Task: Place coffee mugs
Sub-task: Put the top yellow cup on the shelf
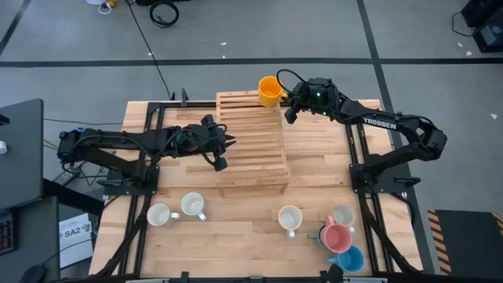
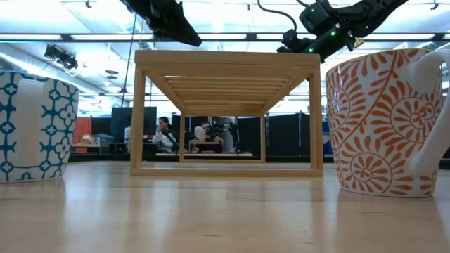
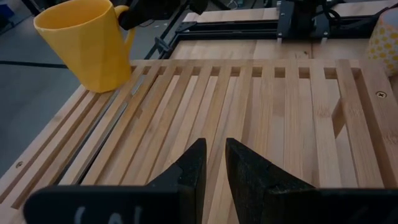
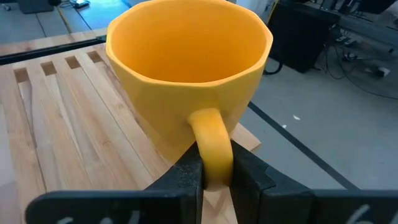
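An orange mug [image 1: 269, 90] stands at the far right corner of a slatted wooden rack [image 1: 251, 145] in the table's middle; my right gripper [image 1: 289, 106] is shut on its handle. My left gripper [image 1: 220, 155] hovers over the rack's left part, shut to a narrow gap, with nothing between its fingers [image 3: 214, 152]. Several other mugs stand upright on their bases along the near edge: white ones [image 1: 159, 215] [image 1: 193, 205] [image 1: 290, 217], a pink one [image 1: 338, 237] and a blue one [image 1: 350, 259]. My right gripper pinches the orange mug's handle [image 4: 211, 134] between its two fingers, at the lower half of the loop. The fingers come from the table's right side, slanting slightly down. The mug is mouth up, its base at the rack's far right corner [image 3: 99, 84]; whether it rests there I cannot tell.
In the low view a blue-patterned mug [image 2: 31, 126] and an orange-patterned mug [image 2: 387, 123] stand close in front of the rack [image 2: 225, 112]. Black arm frames flank the rack on both sides. The rack's slatted top [image 3: 249, 118] lies bare beside the orange mug.
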Controlling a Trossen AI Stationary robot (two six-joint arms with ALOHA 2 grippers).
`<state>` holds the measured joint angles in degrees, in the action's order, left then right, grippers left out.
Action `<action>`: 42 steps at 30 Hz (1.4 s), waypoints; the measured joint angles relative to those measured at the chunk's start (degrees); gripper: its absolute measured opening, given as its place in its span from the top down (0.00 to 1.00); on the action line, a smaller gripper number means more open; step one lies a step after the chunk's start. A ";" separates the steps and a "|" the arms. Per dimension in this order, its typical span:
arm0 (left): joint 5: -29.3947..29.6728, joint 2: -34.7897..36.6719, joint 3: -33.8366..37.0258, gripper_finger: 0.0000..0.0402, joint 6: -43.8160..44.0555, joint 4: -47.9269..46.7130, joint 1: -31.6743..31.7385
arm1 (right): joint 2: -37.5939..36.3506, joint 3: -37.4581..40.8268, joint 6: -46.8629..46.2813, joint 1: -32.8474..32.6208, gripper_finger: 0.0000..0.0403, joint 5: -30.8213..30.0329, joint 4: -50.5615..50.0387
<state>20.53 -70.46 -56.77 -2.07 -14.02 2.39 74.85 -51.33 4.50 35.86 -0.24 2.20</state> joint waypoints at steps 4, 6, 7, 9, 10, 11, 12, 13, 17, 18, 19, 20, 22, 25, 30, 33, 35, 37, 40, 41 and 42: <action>-0.01 0.00 0.00 0.83 0.00 0.00 0.00 | 0.00 0.00 -0.01 -0.01 0.84 0.10 0.00; 0.00 0.00 0.00 0.83 0.00 0.00 0.00 | 0.00 0.00 -0.01 -0.01 0.83 0.21 0.00; 0.00 0.00 0.00 0.83 0.00 0.00 0.00 | 0.00 0.00 -0.02 -0.01 0.82 0.29 0.12; -0.02 0.00 0.00 0.83 0.00 0.00 0.00 | 0.00 0.00 -0.19 -0.03 0.82 0.52 0.37; -0.01 0.00 0.00 0.83 0.00 0.00 0.00 | 0.00 0.00 -0.39 -0.05 0.82 0.52 0.38; -0.02 0.00 0.00 0.83 0.00 0.00 0.00 | 0.00 0.00 -0.61 -0.05 0.82 0.52 0.42; 0.00 0.00 0.00 0.83 0.00 -0.01 0.00 | 0.00 0.00 -1.15 -0.08 0.82 0.52 0.47; 0.00 0.00 0.00 0.83 0.00 0.00 0.00 | 0.00 0.00 -1.65 -0.09 0.82 0.52 0.60; -0.01 0.00 0.00 0.83 0.00 0.00 0.00 | 0.00 0.00 -2.01 -0.09 0.82 1.92 1.26; -0.01 0.00 0.00 0.83 0.01 0.00 0.00 | 0.00 0.00 -2.00 -0.09 0.82 2.46 1.47; -0.01 0.00 0.00 0.83 0.02 0.00 0.00 | 0.00 0.00 -2.01 -0.09 0.82 3.02 1.75; 0.00 0.00 0.00 0.83 0.00 0.00 0.00 | 0.00 0.00 -2.00 -0.09 0.82 3.35 2.00; -0.01 0.00 0.00 0.83 0.02 0.00 0.00 | 0.00 0.00 -2.02 -0.09 0.82 3.80 2.34; -0.01 0.00 0.00 0.83 0.03 0.00 0.00 | 0.00 0.00 -2.02 -0.09 0.82 4.54 2.45; -0.02 0.00 0.00 0.83 0.04 0.00 0.00 | 0.00 0.00 -2.02 -0.09 0.82 4.55 2.44; 0.00 0.00 0.00 0.83 0.04 0.00 0.00 | 0.00 0.00 -2.02 -0.09 0.82 4.56 2.45; -0.02 0.00 0.00 0.83 0.04 0.00 0.00 | 0.00 0.00 -2.75 -0.09 0.82 4.93 2.43; -0.01 0.00 0.00 0.83 0.04 -0.01 0.00 | 0.02 0.00 -4.33 -0.09 0.82 6.00 2.41; -0.02 0.00 0.00 0.83 0.04 0.00 0.00 | 0.04 0.02 -4.77 -0.09 0.82 7.63 2.38; -0.01 0.00 0.00 0.83 0.04 0.00 0.00 | 0.04 0.02 -4.77 -0.09 0.82 8.03 2.39; -0.01 0.00 0.00 0.83 0.04 -0.01 0.00 | 0.04 0.02 -4.79 -0.09 0.81 8.40 2.40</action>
<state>20.53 -70.46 -56.77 -2.02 -14.03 2.39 74.89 -51.31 -0.30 35.77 8.16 4.60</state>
